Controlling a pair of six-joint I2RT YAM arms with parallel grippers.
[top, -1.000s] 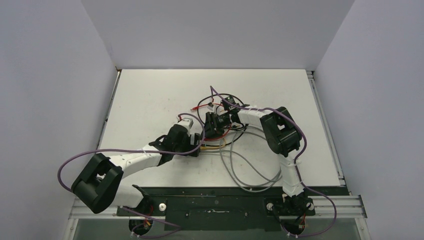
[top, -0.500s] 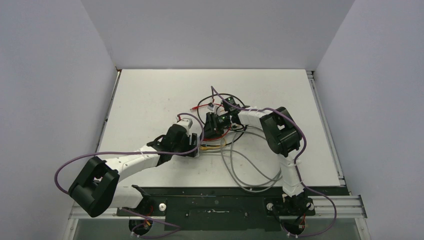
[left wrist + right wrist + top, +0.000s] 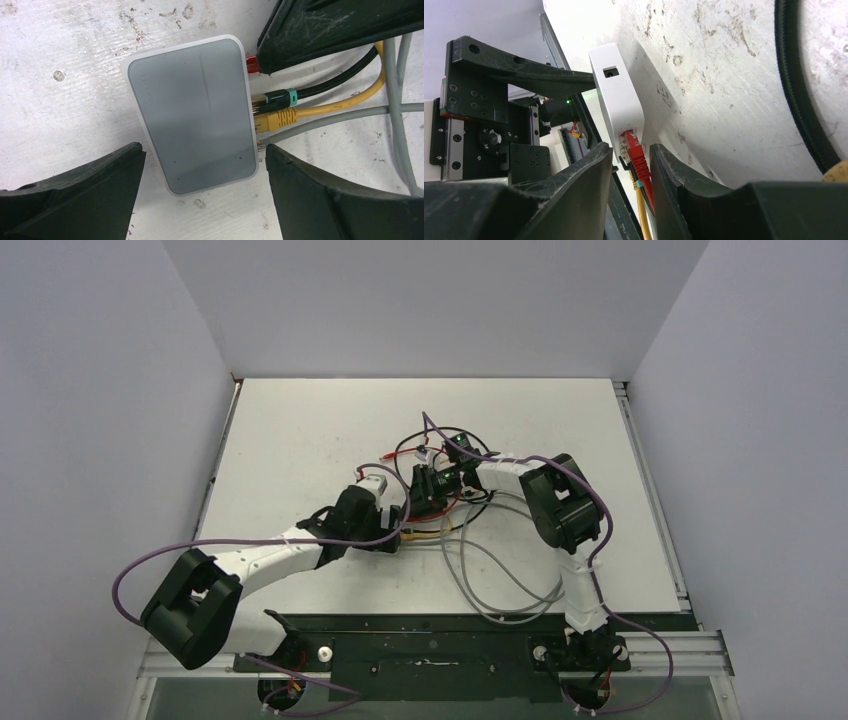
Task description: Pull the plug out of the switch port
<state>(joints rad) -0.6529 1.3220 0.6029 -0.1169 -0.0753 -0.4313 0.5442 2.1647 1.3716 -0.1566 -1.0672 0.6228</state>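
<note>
Left wrist view: red plug [image 3: 252, 64] mostly hidden behind a finger [image 3: 340, 25] of the right gripper [image 3: 631, 150]; both fingers [image 3: 70, 195] of the left gripper [image 3: 202, 150] cut off by the lower edge; grey cables [image 3: 350, 116] run off the right edge. Right wrist view: red plug's tail visible between the fingers; contact cannot be told; black cable [image 3: 794, 85] cut off at right. Top view: switch [image 3: 192, 115] covered by the grippers, ports too small to make out.
</note>
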